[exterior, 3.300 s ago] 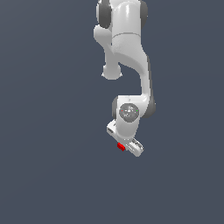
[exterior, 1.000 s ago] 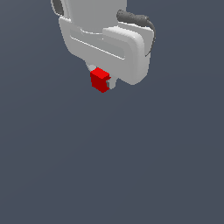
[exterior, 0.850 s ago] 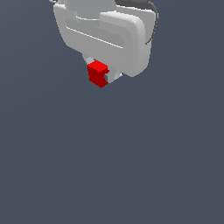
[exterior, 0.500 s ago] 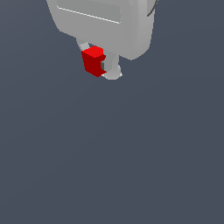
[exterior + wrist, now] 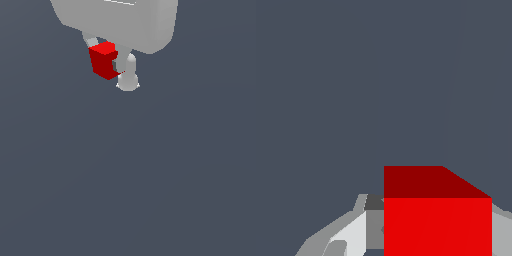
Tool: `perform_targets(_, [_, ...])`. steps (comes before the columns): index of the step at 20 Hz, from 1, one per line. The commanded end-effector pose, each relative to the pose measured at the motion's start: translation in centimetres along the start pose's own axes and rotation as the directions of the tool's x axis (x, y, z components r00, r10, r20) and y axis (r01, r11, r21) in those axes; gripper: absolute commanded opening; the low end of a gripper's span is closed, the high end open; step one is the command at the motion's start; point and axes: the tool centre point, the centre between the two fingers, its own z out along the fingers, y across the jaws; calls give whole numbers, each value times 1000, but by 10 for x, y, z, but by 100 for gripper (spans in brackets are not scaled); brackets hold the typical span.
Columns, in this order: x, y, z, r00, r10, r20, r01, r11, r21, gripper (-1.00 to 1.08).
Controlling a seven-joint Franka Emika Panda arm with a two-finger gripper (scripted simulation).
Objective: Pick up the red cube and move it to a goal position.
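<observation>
The red cube (image 5: 104,60) is held between my gripper's (image 5: 108,64) two white fingers, high in the exterior view, close under the big white hand body. One finger (image 5: 127,75) shows on the exterior view's right of the cube; the other is mostly hidden behind it. In the wrist view the red cube (image 5: 437,220) fills the space between the grey-white fingers (image 5: 353,232), with nothing but plain grey floor beyond it. The gripper is shut on the cube and holds it well above the floor.
A plain dark grey floor (image 5: 150,175) fills both views. The white hand body (image 5: 120,20) takes up the upper part of the exterior view. No goal marker shows.
The gripper with the red cube has risen toward the exterior camera: hand and cube look larger and have shifted up and slightly to the exterior view's left. The grip is unchanged.
</observation>
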Motion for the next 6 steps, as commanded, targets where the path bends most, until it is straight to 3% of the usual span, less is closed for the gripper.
perform_targets(1, [0, 0, -2, 1000, 0, 0, 0, 1000, 0, -100])
perform_targets(6, [1, 0, -3, 1000, 0, 0, 0, 1000, 0, -100])
